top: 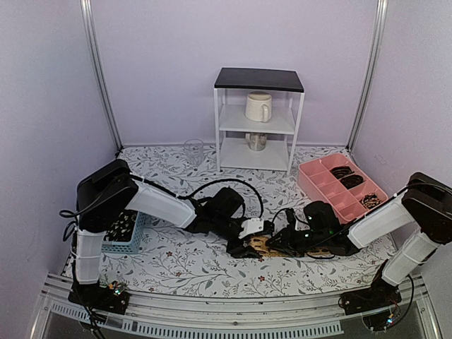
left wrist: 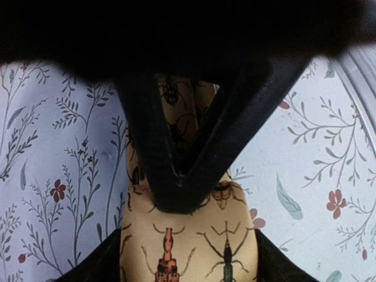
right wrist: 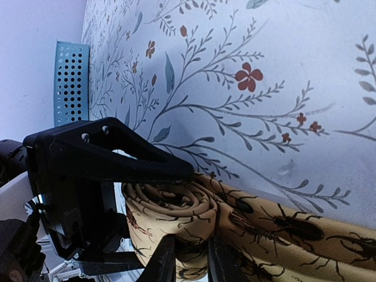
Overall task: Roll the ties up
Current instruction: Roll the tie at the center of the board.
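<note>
Floral-print tablecloth (top: 183, 272), pale lilac walls. Lower centre of the top view: tan insect-print tie (right wrist: 264, 229), one end coiled, the rest lying flat on the cloth. Coil edge is pinched in the right gripper (right wrist: 189, 264), fingers clenched on the fabric. Coiled end sits between the fingers of the left gripper (left wrist: 188, 258), which are spread wide, one each side, not clamping. Back centre: white shelf unit (top: 258, 120) with cream mug (top: 258, 106). Clear glass (top: 193, 151) upper left. Pink divided tray (top: 318, 180) at right, dark rolled ties (top: 351, 181) in its cells. Blue mesh basket (top: 131, 236) at left.
</note>
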You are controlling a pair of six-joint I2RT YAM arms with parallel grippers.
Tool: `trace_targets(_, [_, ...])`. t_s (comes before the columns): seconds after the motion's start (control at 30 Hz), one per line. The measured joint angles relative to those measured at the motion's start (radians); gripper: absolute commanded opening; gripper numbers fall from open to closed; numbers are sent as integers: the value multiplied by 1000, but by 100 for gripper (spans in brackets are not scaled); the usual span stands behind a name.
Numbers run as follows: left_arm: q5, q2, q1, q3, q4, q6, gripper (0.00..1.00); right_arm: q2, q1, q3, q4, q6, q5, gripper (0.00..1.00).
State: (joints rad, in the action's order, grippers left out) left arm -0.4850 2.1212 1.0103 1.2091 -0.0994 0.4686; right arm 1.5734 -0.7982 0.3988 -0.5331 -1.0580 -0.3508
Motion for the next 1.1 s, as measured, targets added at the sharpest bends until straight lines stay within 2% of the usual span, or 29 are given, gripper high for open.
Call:
trace_targets(0.1, [0, 0, 0, 0, 2, -5, 64, 3, 0, 0, -6, 0, 0, 21])
trace_targets(0.2, [-7, 0, 0, 0, 7, -10, 47, 5, 0, 0, -7, 0, 0, 20])
trace_targets(0.23, [-13, 0, 0, 0, 7, -8, 44, 6, 0, 0, -8, 0, 0, 20])
trace_targets(0.37, [-23, 0, -1, 0, 6, -8, 41, 19, 0, 0, -15, 0, -1, 20])
trace_targets(0.43, [-23, 0, -1, 0, 6, -8, 43, 23, 0, 0, -20, 0, -1, 20])
trace_targets(0.5, [-23, 0, -1, 0, 7, -6, 57, 25, 0, 0, -23, 0, -2, 20])
trace_targets(0.67, [-25, -3, 0, -3, 7, -9, 67, 26, 0, 0, -26, 2, -1, 20])
trace_targets(0.8, [0, -67, 0, -67, 2, -34, 67, 32, 0, 0, -31, 5, -1, 20])
trace_targets(0.9, [42, -177, 0, -165, -16, -75, 66, 47, 0, 3, -44, 7, -4, 20])
trace_targets(1.0, [98, -286, 0, -248, -40, -130, 56, 63, 0, 17, -51, 7, -13, 19])
trace_targets(1.1, [166, -371, -9, -316, -56, -220, 33, 77, -4, 35, -51, 7, -22, 19])
